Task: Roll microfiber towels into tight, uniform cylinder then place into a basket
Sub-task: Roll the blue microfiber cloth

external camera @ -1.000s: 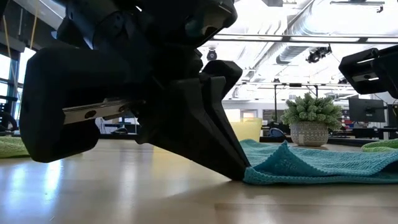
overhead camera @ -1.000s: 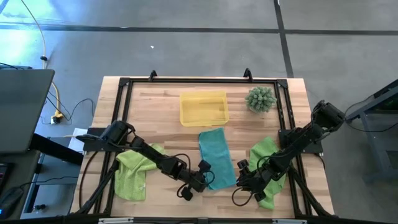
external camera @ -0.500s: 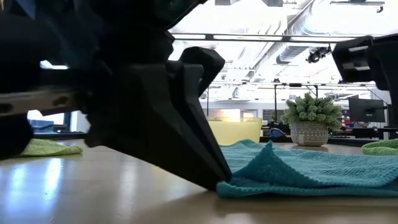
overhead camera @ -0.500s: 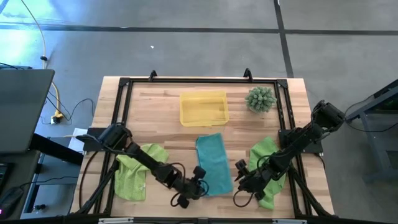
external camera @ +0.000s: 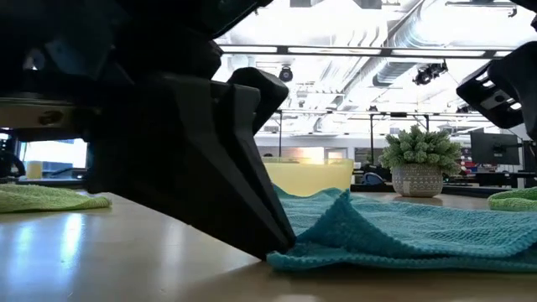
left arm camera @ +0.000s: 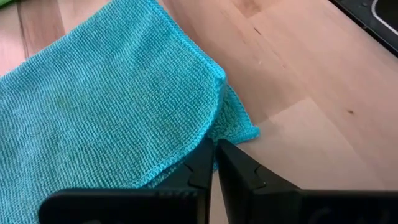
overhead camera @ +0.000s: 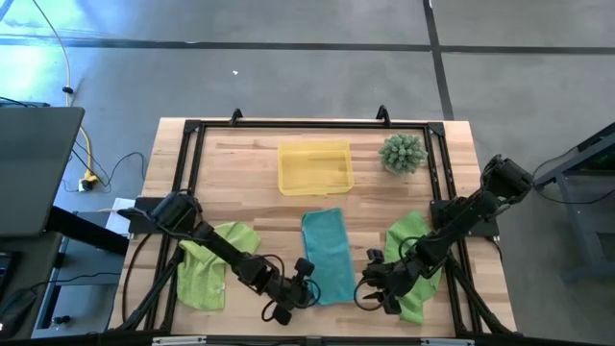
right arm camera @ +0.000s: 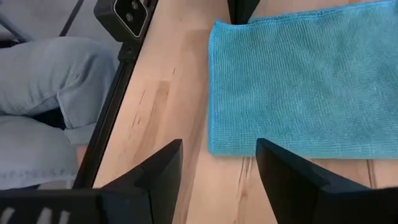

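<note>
Left tool [left arm camera: 214, 163] pinched on near-left corner of soft teal microfibre towel [overhead camera: 326, 255], mid-table | right tool [right arm camera: 217, 168] open beside its near-right corner | likely light, limp, bunches easily; grip corners | translucent yellow plastic basket [overhead camera: 314, 168] beyond.

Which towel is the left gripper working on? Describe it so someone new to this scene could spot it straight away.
Start at the yellow basket near the far edge of the wooden table. Just in front of it lies the teal towel, flat, with the left gripper shut on its near corner. The two lime-green towels lie crumpled to either side.
</note>
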Action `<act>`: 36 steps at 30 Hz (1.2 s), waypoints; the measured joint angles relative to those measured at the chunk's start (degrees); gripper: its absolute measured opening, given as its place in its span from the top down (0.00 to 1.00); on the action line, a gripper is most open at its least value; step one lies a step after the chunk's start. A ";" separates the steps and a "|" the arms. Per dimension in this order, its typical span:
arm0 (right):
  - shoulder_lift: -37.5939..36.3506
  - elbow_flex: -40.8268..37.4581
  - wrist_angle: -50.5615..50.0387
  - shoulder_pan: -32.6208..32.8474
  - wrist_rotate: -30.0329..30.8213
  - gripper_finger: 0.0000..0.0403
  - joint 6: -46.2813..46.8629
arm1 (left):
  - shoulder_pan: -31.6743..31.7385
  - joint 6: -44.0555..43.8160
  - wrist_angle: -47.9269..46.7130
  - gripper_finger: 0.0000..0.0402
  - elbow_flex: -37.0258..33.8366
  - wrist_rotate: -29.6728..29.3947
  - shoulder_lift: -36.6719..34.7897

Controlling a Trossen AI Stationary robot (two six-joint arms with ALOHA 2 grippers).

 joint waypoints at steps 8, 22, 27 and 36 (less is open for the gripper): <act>0.00 0.00 0.92 -1.03 0.93 0.51 -1.16 | -0.45 -3.52 -3.16 0.96 2.77 -2.86 -2.43; 0.18 0.00 -0.61 -2.20 -3.38 0.51 -14.85 | 0.27 -9.42 -17.82 0.76 9.90 4.25 -3.29; 2.86 0.00 -0.29 -1.95 -3.31 0.51 -21.13 | 0.32 -5.99 -18.27 0.64 9.89 2.56 -2.62; 9.57 0.44 2.22 -0.70 -2.94 0.51 -38.76 | 0.13 5.25 -13.82 0.58 9.94 0.86 -0.83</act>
